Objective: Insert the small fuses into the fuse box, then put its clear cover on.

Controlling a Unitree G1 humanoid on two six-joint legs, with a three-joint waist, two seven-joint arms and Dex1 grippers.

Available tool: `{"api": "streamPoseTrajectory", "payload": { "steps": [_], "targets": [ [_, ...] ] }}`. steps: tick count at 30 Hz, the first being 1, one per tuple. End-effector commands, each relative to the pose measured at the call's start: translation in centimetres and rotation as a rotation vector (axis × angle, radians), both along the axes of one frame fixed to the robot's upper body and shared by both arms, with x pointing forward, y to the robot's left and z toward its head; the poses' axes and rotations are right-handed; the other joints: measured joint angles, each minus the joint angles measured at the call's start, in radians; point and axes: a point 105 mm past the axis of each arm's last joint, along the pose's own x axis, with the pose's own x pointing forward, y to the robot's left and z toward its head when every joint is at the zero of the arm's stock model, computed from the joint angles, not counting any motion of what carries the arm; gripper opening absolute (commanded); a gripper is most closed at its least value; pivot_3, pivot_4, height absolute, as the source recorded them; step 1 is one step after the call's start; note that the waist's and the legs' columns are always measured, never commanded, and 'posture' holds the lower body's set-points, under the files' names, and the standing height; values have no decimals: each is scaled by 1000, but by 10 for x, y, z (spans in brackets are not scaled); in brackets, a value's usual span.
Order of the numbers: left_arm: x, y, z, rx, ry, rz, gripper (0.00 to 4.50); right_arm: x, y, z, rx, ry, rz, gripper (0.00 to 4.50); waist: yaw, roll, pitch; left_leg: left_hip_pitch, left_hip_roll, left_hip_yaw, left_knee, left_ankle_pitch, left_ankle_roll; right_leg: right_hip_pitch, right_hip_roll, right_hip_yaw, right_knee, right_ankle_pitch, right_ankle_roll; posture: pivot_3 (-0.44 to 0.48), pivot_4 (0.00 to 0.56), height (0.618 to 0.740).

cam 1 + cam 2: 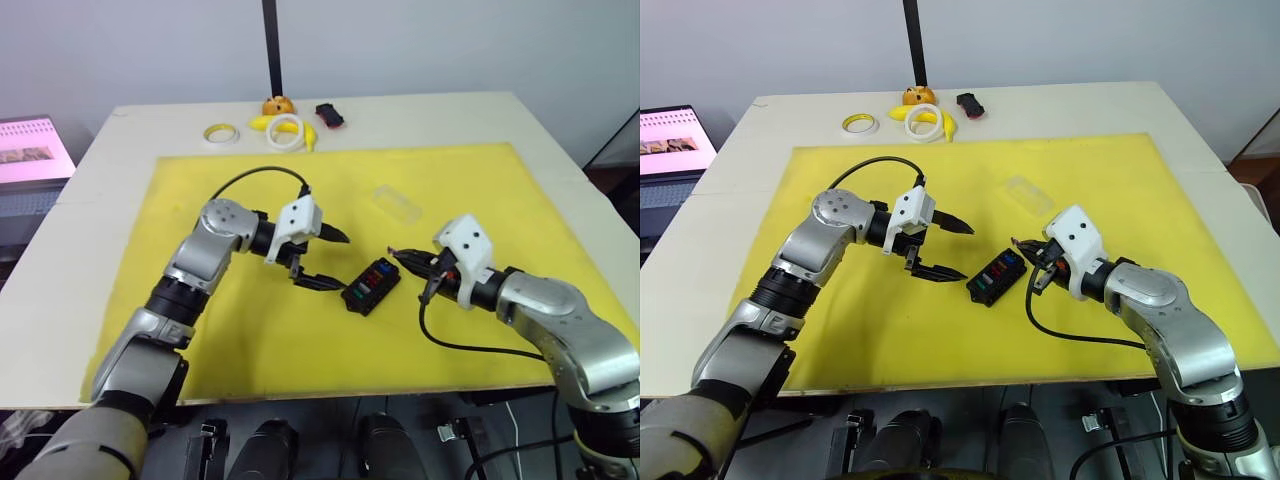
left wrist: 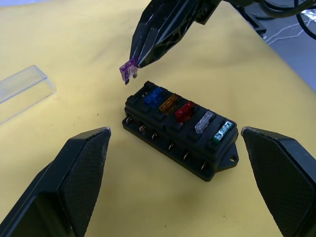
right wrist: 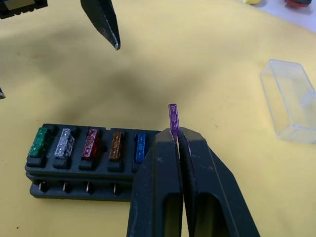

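Purple fuse between right pincer tips

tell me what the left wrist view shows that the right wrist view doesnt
Left wrist view: the left gripper's own fingers spread wide, and a mounting tab on the fuse box.

Right wrist view: a left finger tip seen from across.

Both: five fuses seated in a row, the purple fuse pinched in the right gripper near the box, and the clear cover lying apart on the yellow mat.
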Motion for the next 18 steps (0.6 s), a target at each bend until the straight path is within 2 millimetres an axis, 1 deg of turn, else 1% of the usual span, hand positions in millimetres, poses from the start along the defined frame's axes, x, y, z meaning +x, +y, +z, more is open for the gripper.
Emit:
{"api": "streamPoseTrajectory", "payload": {
  "steps": [1,10,18],
  "targets": [
    [0,-1,11,-16,-41,-9,4474,0,3,4,0,-32,9,0,0,0,0,0,0,0,0,0,0,0,0,0,0,0,0,0,150,740],
    [0,0,11,-14,-42,-4,4474,2,2,-6,-8,-7,0,0,0,0,0,0,0,0,0,0,0,0,0,0,0,0,0,0,150,740],
    [0,0,11,-14,-42,-2,4474,3,0,-6,-20,-9,-5,0,0,0,0,0,0,0,0,0,0,0,0,0,0,0,0,0,150,740]
  ]
}}
